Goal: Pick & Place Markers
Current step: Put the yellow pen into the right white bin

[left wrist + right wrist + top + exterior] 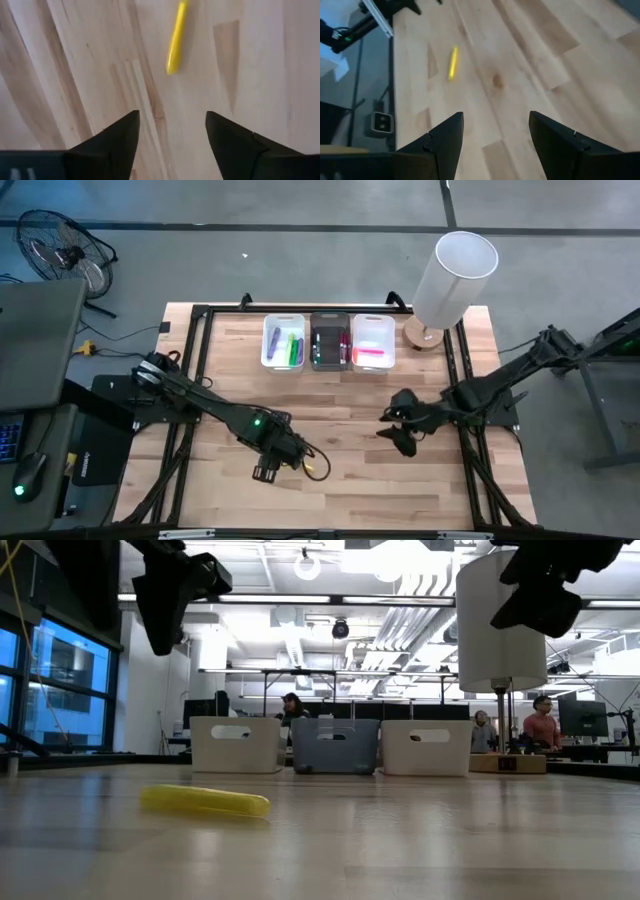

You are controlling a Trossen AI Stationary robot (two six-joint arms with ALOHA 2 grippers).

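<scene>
1 yellow marker (pixel 175 40) lies flat (loose), long axis pointing away from open, empty left gripper (pixel 172 131).

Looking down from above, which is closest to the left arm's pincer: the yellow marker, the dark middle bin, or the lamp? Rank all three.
From the left pincer, at the table's front:
1. Yellow marker: lying on the table right beside it.
2. Dark bin: middle of the back row, between the two white bins.
3. Lamp: back right corner, farthest.
</scene>
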